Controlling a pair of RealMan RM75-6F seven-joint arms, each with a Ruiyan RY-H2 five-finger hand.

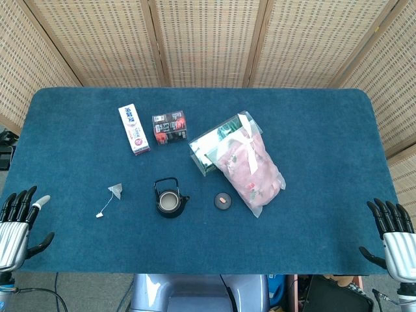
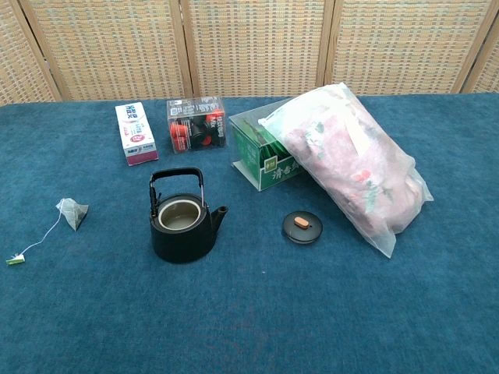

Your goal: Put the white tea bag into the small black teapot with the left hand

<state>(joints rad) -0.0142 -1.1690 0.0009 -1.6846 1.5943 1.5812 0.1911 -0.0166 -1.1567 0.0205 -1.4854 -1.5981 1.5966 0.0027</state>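
- We see the tea bag lying on the counter, left of the teapot, apart from it.
- The teapot is uncovered; its lid lies to its right.
- Left hand: released, fingers spread, at the counter edge.
- Right hand: released likewise.

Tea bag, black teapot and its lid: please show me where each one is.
tea bag [image 2: 74, 212], chest view, on the mesh pouch.
black teapot [image 2: 183, 241], chest view, on the body's front.
teapot lid [image 2: 302, 227], chest view, on the lid's top.
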